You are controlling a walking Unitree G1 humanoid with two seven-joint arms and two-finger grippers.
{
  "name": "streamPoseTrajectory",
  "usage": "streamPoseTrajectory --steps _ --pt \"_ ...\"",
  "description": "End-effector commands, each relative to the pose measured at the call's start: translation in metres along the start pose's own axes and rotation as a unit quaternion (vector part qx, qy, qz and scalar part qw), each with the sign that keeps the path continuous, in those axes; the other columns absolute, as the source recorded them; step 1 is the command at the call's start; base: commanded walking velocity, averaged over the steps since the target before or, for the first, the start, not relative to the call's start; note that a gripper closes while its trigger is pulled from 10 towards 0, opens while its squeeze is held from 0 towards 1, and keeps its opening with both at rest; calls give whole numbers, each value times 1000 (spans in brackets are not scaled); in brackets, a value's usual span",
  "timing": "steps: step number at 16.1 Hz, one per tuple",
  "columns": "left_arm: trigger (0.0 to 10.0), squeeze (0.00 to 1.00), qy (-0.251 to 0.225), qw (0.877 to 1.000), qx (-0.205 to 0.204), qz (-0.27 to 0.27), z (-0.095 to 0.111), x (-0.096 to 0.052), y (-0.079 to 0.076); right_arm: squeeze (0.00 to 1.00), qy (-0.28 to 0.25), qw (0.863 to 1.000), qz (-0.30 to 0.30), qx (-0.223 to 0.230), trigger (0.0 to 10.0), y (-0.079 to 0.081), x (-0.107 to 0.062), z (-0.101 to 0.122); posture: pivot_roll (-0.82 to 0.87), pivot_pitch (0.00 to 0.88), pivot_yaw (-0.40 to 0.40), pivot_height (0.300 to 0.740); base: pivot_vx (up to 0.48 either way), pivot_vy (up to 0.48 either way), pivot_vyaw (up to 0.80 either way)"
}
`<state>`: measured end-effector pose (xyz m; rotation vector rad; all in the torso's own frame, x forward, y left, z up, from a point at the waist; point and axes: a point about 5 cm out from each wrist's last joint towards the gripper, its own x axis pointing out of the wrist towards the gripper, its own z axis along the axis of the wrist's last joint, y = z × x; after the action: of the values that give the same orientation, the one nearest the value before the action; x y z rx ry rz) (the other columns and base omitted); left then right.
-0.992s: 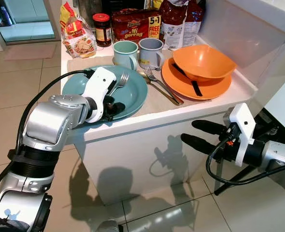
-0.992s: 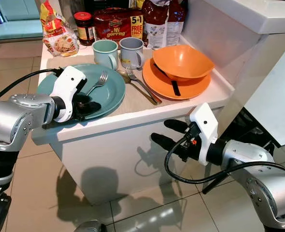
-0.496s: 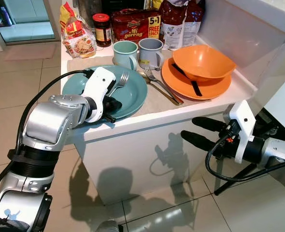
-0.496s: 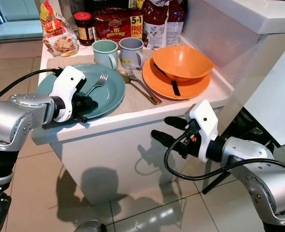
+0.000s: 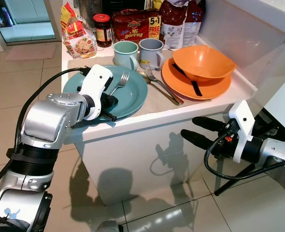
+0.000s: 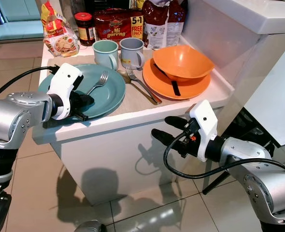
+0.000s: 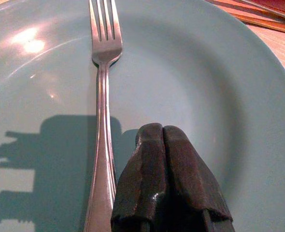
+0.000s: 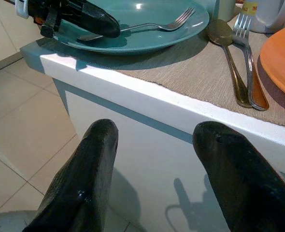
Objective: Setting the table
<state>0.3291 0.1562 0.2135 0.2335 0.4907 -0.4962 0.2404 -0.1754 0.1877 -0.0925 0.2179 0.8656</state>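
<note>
Now left end effector (image 5: 109, 104) slightly raised, fork (image 5: 121, 81) unmoved

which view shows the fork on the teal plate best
The left wrist view: the fork runs up the frame on the teal plate, tines sharp, beside the shut left gripper. The eye views show it small, handle partly behind that gripper. The right wrist view shows it side-on and distant.
</note>
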Motion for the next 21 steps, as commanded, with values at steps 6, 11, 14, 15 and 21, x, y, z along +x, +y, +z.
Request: streamPoseTrajectory --steps 6,11,14,15,21 --pt "0 0 -9 1000 4 -8 6 1 -2 0 -2 1000 -8 -7 10000 -1 -1 1 86 20 -5 740 0 0 0" --pt "0 0 -53 998 -7 12 22 -5 7 0 -3 1000 -12 -9 10000 -3 -2 2 86 21 -7 740 0 0 0" --pt "0 0 -84 996 -15 21 33 -10 11 0 -4 1000 -14 -9 10000 -3 -2 2 84 23 -8 740 0 0 0" --pt "0 0 -99 995 -21 25 37 -12 13 0 -5 1000 -15 -9 10000 -3 -2 2 85 24 -7 740 0 0 0" --pt "10000 1000 -90 994 33 54 24 6 4 0 3 1000 -7 -8 10000 1 -3 -2 76 26 -14 740 0 0 0"
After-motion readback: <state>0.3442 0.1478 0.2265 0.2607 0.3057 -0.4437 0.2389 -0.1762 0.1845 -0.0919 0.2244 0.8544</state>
